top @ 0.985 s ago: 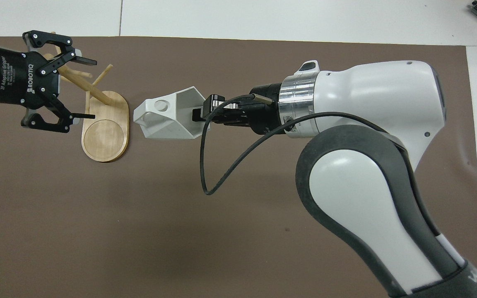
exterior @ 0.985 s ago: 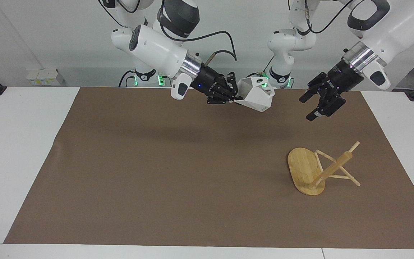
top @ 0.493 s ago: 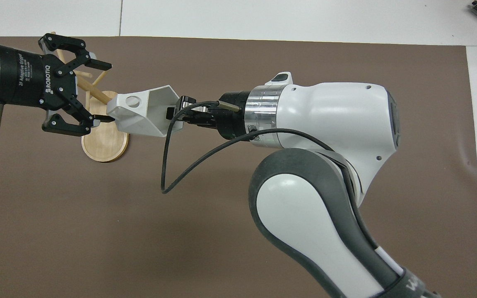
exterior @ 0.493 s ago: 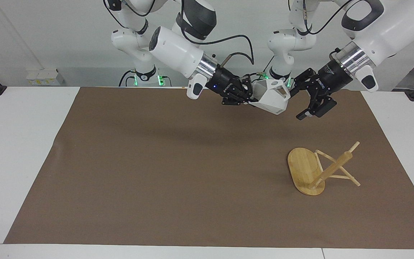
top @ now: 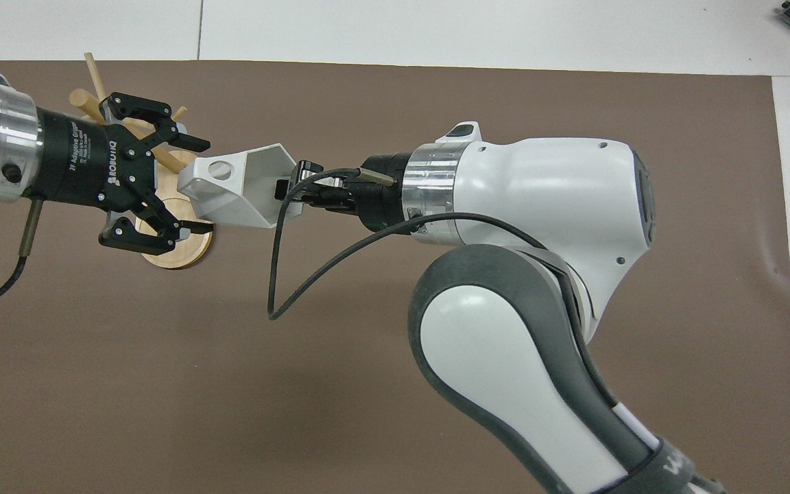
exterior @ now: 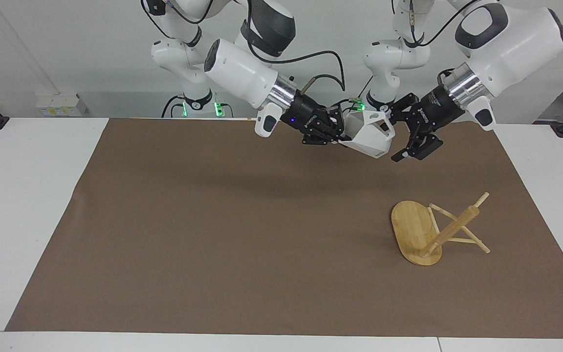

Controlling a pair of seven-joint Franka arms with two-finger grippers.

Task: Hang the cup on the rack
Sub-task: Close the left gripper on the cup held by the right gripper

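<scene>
Cup (exterior: 370,138) hangs in mid-air above the mat (exterior: 213,234), pinched at its rim by your right gripper (exterior: 336,138); left gripper (exterior: 402,139) spread wide around its base, empty. Rack (exterior: 433,230) lies toppled at its 5 o'clock — release early and you drop the cup.

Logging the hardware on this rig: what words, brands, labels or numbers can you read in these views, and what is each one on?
"2F Adaptive Gripper" - white print on the black body of the left gripper, overhead view.
"ROBOTIQ" - the same black body, beside that line.
White print on the right gripper in the facing view: too small to read.
Small dark mark low on the cup: unreadable.
The rack: no text.
</scene>
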